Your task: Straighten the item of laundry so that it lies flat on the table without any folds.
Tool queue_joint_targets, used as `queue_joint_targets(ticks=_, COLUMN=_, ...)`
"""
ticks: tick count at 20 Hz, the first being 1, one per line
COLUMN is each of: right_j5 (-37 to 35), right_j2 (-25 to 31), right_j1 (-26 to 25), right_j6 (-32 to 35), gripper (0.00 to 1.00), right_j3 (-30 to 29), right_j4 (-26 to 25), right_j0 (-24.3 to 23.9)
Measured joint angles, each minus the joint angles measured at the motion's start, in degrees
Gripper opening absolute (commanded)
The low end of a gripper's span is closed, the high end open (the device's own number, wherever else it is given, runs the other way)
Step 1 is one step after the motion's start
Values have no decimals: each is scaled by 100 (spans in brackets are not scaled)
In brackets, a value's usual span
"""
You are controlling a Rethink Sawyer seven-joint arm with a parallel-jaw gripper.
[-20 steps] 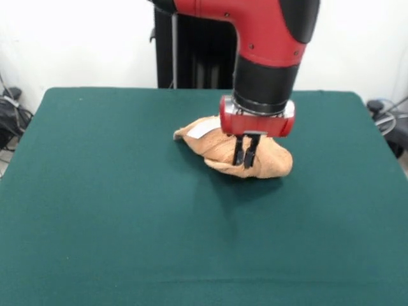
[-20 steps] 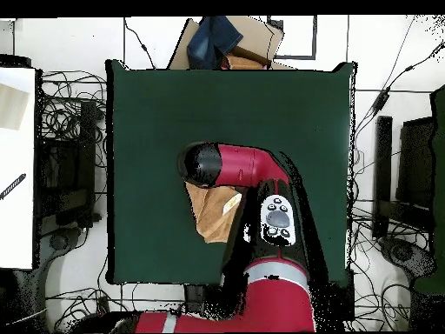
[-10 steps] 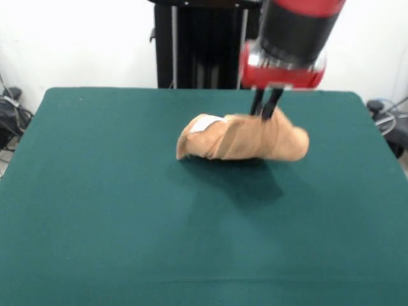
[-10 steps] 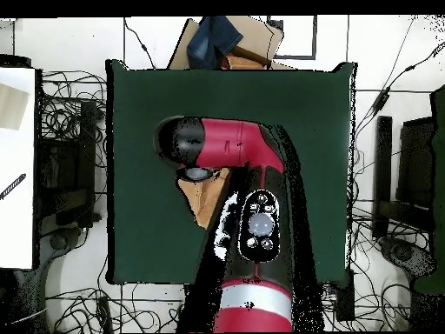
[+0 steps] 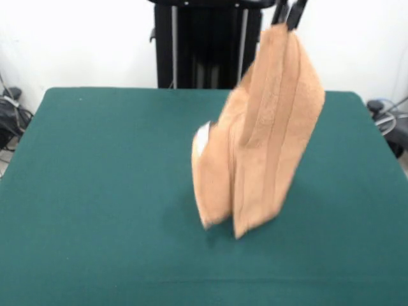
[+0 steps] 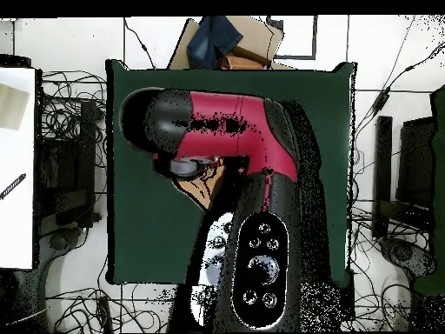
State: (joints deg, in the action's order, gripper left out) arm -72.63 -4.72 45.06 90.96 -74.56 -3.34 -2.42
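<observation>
The orange-tan towel [image 5: 268, 134] hangs in long folds from my gripper [image 5: 288, 14], whose black fingertips show at the top edge of the front view, shut on the towel's top corner. The towel's lower edge hangs just above the dark green table [image 5: 95, 191]. A small white label [image 5: 202, 139] shows on its left fold. In the overhead view the red and black arm [image 6: 226, 139] covers the gripper, and only a small patch of the towel [image 6: 198, 188] shows beneath it.
A brown box with a blue cloth [image 6: 228, 42] stands beyond the table's far edge in the overhead view. Cables and equipment lie around the table's sides. The robot's black pedestal [image 5: 204, 44] stands behind the table.
The gripper has risen from table height to the top edge of the front view, lifting the towel from a crumpled heap into a hanging drape.
</observation>
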Motion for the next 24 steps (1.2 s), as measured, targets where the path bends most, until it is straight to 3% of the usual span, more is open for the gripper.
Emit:
queue_joint_targets(ticks=8, right_j5=108, right_j2=-42, right_j1=390, right_j6=0, gripper=0, right_j3=-2, right_j4=5, right_j0=69)
queue_joint_targets(ticks=20, right_j5=136, right_j2=-347, right_j1=794, right_j6=463, gripper=0, right_j3=-86, right_j4=211, right_j0=732)
queue_joint_targets(ticks=24, right_j5=335, right_j2=-336, right_j1=967, right_j6=483, gripper=0, right_j3=-315, right_j4=397, right_j0=546)
